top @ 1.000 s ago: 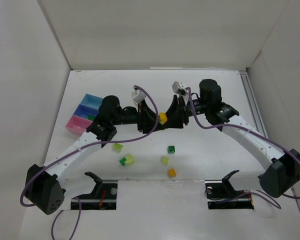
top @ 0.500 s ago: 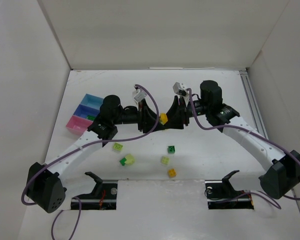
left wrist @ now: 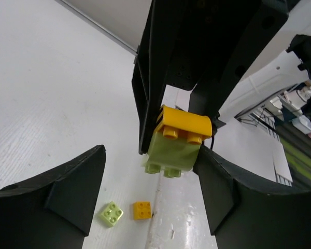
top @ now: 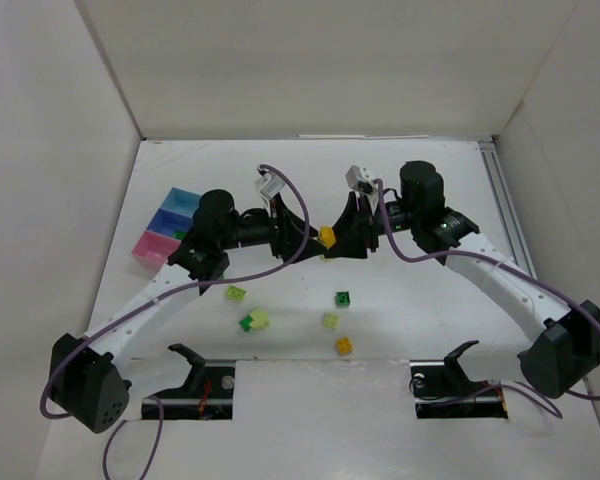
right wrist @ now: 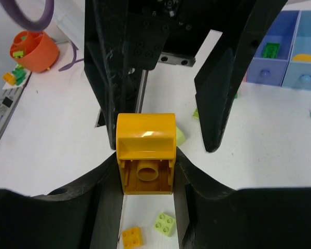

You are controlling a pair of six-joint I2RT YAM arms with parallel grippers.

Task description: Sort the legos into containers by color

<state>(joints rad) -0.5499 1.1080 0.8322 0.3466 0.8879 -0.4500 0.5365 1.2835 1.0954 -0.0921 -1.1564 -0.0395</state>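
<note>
My right gripper [top: 338, 238] [right wrist: 145, 162] is shut on a yellow brick [top: 326, 236] [right wrist: 145, 150], held above the table's middle. A pale yellow-green brick [left wrist: 170, 153] is stuck to the yellow brick [left wrist: 185, 124]. My left gripper [top: 302, 236] [left wrist: 149, 158] faces it, open. Its jaws stand on either side of the pale brick, the right one close against it. The joined trays lie at the left: light blue [top: 183, 199], darker blue [top: 165, 222], pink [top: 148, 247]. The darker blue tray [right wrist: 280, 52] holds a green brick [right wrist: 270, 50].
Loose bricks lie on the table near the front: a pale green one [top: 236, 294], a dark green and pale pair [top: 252, 320], a dark green one [top: 342, 298], a pale one [top: 330, 320], an orange one [top: 344, 345]. White walls enclose the table.
My left gripper has opened wider around the pale brick. My right arm and its bricks have stayed in place.
</note>
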